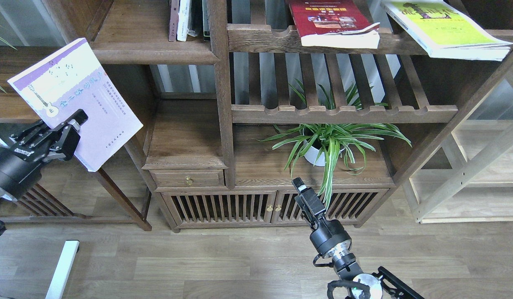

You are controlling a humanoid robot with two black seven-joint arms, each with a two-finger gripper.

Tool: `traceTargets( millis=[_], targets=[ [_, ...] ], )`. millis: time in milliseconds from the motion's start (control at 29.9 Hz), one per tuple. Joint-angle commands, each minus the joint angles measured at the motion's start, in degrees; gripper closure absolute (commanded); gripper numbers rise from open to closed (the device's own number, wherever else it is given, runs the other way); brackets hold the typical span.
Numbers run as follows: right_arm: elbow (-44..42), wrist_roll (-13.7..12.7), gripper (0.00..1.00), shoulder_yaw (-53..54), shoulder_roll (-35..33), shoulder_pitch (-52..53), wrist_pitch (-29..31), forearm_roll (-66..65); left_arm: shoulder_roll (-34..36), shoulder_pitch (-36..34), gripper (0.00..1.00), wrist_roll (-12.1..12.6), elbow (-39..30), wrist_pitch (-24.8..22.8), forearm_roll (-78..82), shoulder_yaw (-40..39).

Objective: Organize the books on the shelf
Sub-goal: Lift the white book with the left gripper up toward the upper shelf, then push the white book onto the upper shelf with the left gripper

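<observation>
Left gripper (72,133) is clamping the lavender-white book (76,99) near its lower edge, holding it tilted in the air w/ cover facing the camera; the shelf (152,52), a solid dark board w/ rounded front lip, is sitting up and to the right of that gripper, w/ a few narrow upright volumes (186,18) at its back right corner; rest of the board is looking bare.

Right gripper (303,192) is hanging low in front of the cabinet doors (223,207), carrying nothing; seen end-on and dark, so can't tell if jaws are apart or together.

Risks, as judged: book is being pinched at one edge only, so it could be sagging or pivoting in the grip as arm swings; its far corner could be catching the shelf lip or the upright post (221,83) to the gripper's right; pushing in flat could be knocking the upright volumes over.

Holders: slatted rack above and right of right gripper is carrying the dark red book (329,20) and, further right, the yellow-green book (443,27), both overhanging the front rail; lower compartment just above right gripper is holding a potted plant (329,141) in a white pot; small drawer (188,179) is closed, contents hidden.
</observation>
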Motion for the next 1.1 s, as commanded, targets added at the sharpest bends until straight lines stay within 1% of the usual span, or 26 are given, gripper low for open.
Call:
traceTargets(
  millis=[0, 134, 201, 301, 401, 468, 702, 869, 936, 1070],
  targets=[
    [0.0, 0.1, 0.01, 0.1, 0.0, -0.1, 0.0, 0.0, 0.1, -1.4, 0.97, 0.3, 0.0, 0.0, -0.6, 0.0],
    [0.0, 0.1, 0.01, 0.4, 0.0, -0.1, 0.0, 0.0, 0.1, -3.0, 0.97, 0.3, 0.0, 0.0, -3.2, 0.0],
    [-0.1, 0.1, 0.01, 0.4, 0.0, -0.1, 0.0, 0.0, 0.2, -4.0, 0.97, 0.8, 0.0, 0.0, -3.4, 0.0],
    [-0.1, 0.1, 0.01, 0.4, 0.0, -0.1, 0.0, 0.0, 0.2, -6.2, 0.97, 2.3, 0.2, 0.0, -3.6, 0.0],
    [-0.1, 0.1, 0.01, 0.4, 0.0, -0.1, 0.0, 0.0, 0.3, -8.3, 0.97, 4.6, 0.9, 0.0, -4.3, 0.0],
    [-0.1, 0.1, 0.01, 0.4, 0.0, -0.1, 0.0, 0.0, 0.5, -9.8, 0.97, 4.9, 1.2, 0.0, -4.7, 0.2],
    [-0.1, 0.1, 0.01, 0.4, 0.0, -0.1, 0.0, 0.0, 1.5, -13.7, 0.97, 8.0, 1.3, 0.0, -5.4, 0.2],
    [-0.1, 0.1, 0.01, 0.4, 0.0, -0.1, 0.0, 0.0, 1.5, -15.9, 0.96, 8.6, 1.2, 0.0, -5.7, 0.6],
    [-0.1, 0.1, 0.01, 0.4, 0.0, -0.1, 0.0, 0.0, 1.5, -16.7, 0.96, 9.2, 1.2, 0.0, -5.7, 0.7],
    [-0.1, 0.0, 0.01, 0.4, 0.0, -0.1, 0.0, 0.0, 1.3, -18.5, 0.96, 11.6, 1.2, 0.0, -5.7, 0.9]
  ],
)
